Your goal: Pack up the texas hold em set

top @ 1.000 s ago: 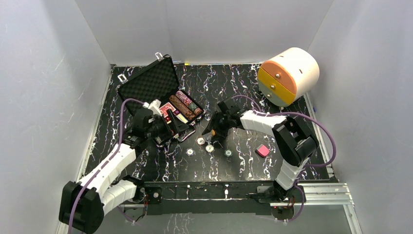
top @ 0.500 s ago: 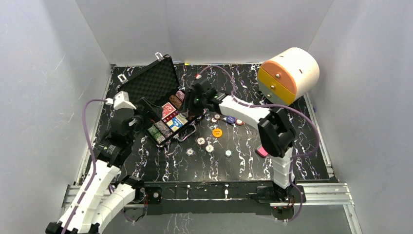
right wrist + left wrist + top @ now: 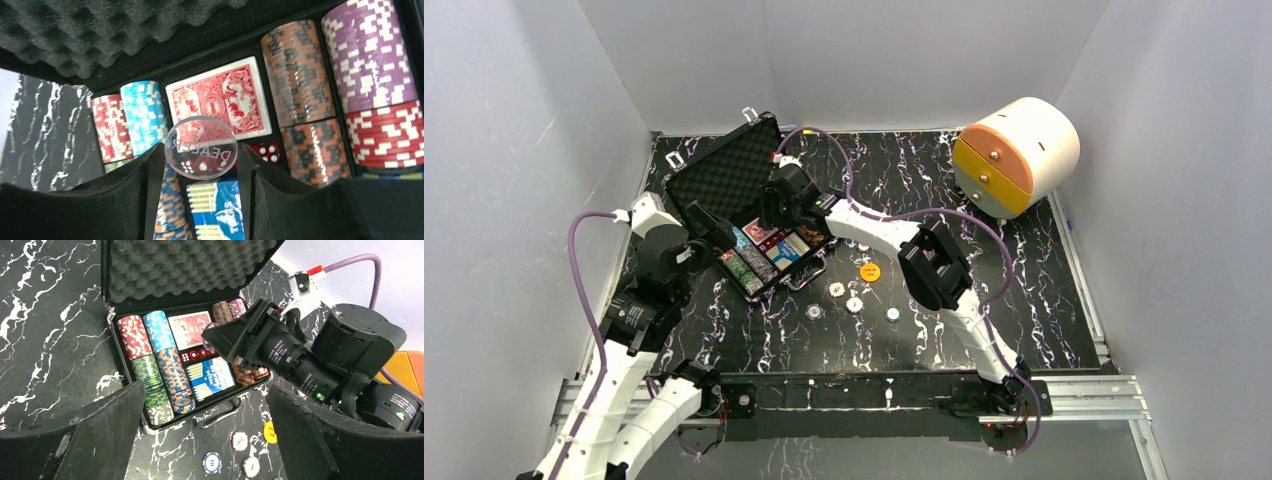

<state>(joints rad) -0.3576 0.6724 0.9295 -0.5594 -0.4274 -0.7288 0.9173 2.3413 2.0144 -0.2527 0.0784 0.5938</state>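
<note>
dealer button (image 3: 201,148) pinched in right gripper (image 3: 200,167), reaching over open case (image 3: 175,265), left gripper (image 3: 203,390) spread nearby

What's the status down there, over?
Right gripper shut on dealer button, above open case. Left gripper open, empty, beside case. Loose chips outside case, unpacked.

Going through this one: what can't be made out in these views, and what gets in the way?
Top view: the right gripper covers part of the case; the button it holds does not show.
Top view: the loose chips' markings are too small to read.
Left wrist view: the right gripper hides part of the right-hand chip rows.
Right wrist view: its fingers and the bottom edge cut off the case's near half.
</note>
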